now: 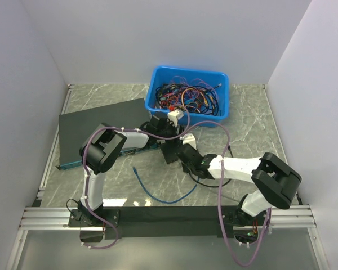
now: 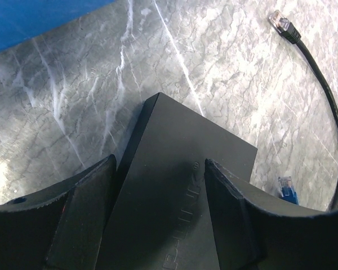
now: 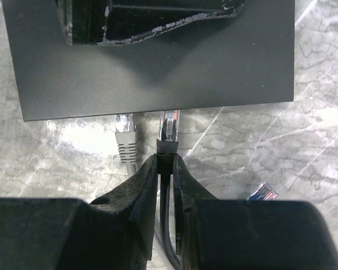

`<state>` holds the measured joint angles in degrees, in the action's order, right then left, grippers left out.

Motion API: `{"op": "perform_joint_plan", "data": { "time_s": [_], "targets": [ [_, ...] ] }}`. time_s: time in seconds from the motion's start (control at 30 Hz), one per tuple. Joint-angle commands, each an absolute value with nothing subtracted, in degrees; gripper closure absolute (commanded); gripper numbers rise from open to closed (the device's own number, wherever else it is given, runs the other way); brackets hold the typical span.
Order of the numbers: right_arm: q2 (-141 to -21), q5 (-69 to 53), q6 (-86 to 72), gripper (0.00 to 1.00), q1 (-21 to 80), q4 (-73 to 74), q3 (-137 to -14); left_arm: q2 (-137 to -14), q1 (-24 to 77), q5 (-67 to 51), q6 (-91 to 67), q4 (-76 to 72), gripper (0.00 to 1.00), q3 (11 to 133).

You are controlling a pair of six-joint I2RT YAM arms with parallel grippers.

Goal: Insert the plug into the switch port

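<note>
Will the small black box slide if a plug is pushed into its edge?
Likely yes unbraced: the small black box is thin and flat on a smooth table. Tipping looks unlikely, it sits low. The left gripper spread over it may hold it down.

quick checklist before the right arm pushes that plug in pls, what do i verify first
1. Correct plug in hand: ok. The right gripper is shut on a black-booted plug on a black cable. The blue plug lies loose on the table.
2. Grip on the held plug: ok. It is pinched at the boot, tip pointing at the small black box.
3. Switch port lined up: cannot tell. The box's top hides its ports.
4. Neighbouring slot free: cannot tell. A grey-booted plug sits at the same edge.
5. Box steadied: cannot tell. The left gripper is open over the box, contact unclear.
</note>
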<state>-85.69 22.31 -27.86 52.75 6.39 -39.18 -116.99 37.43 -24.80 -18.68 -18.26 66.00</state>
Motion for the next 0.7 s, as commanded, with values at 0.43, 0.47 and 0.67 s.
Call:
{"op": "perform_joint_plan", "data": {
  "time_s": [0.43, 0.47, 0.67],
  "targets": [
    [-81.12, 21.09, -21.62, 1.00, 53.00, -12.03, -35.25, -120.32, 39.11, -41.56, -14.68, -13.19, 0.35, 62.49],
    [-81.47, 21.01, -21.45, 1.00, 53.09, -12.65, -35.07, -120.32, 39.55, -42.01, -14.33, -12.57, 0.35, 62.66],
    [-80.52, 21.62, -19.52, 1.00, 53.00, -18.62, -32.44, -120.67, 42.09, -45.35, -11.69, -7.56, 0.37, 63.46]
  ]
}}
